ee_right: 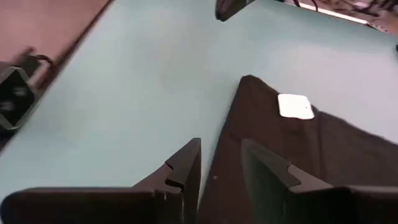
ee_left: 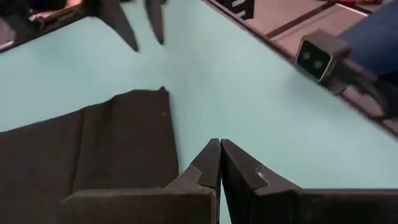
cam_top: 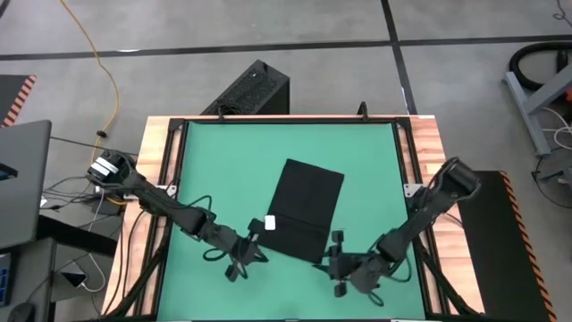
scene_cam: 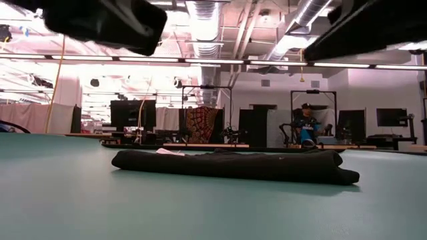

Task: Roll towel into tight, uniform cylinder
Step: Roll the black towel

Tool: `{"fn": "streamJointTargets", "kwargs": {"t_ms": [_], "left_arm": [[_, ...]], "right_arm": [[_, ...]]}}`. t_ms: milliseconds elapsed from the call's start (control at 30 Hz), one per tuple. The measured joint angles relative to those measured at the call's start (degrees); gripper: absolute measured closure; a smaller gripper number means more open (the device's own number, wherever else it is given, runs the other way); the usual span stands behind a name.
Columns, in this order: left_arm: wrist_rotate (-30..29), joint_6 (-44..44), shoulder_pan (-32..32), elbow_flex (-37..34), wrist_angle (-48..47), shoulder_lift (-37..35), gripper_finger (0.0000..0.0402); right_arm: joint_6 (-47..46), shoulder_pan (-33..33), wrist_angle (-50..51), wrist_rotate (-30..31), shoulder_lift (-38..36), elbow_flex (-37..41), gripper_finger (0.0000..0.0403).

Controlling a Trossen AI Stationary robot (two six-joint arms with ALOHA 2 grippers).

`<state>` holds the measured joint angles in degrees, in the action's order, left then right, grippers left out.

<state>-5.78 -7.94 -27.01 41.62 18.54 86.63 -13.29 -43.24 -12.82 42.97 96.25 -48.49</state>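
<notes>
A plain black soft cloth towel (cam_top: 307, 209) is laid flat, unrolled, mid-way on the green-matted surface (cam_top: 232, 161); left gripper (cam_top: 251, 240) fingers are pressed shut, empty, beside its tagged corner; right gripper (cam_top: 337, 241) fingers are parted, empty; rolling seems not yet begun.

Wooden-edged table (cam_top: 433, 143) carried flat green mat (cam_top: 232, 161) inside black frame. Plain black soft cloth towel (cam_top: 304, 207) lay flat on mat near middle (small white tag (cam_top: 270, 223) at one edge).
</notes>
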Motion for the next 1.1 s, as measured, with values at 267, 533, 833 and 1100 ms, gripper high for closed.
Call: {"fn": "streamJointTargets", "kwargs": {"t_ms": [267, 533, 833, 1100], "left_arm": [[-1.0, -3.4, 3.5, -13.0, 19.9, 0.7, 0.0401], [3.6, -2.1, 7.7, -18.3, 27.6, 2.5, 0.0401], [6.1, -2.3, 8.7, -16.3, 37.5, 14.6, 0.0401], [3.0, -1.9, 11.3, -16.2, 39.1, 19.9, 0.0401]], "right_arm": [[-6.8, 0.0, -8.7, 6.7, 11.6, -0.1, 0.0274], [-15.7, 1.1, -8.2, 6.7, 17.1, -0.1, 0.0274], [-21.4, 1.4, -7.6, 5.8, 19.1, -0.2, 0.0274], [-21.8, 0.1, -7.1, 5.3, 18.8, -0.2, 0.0274]]}}
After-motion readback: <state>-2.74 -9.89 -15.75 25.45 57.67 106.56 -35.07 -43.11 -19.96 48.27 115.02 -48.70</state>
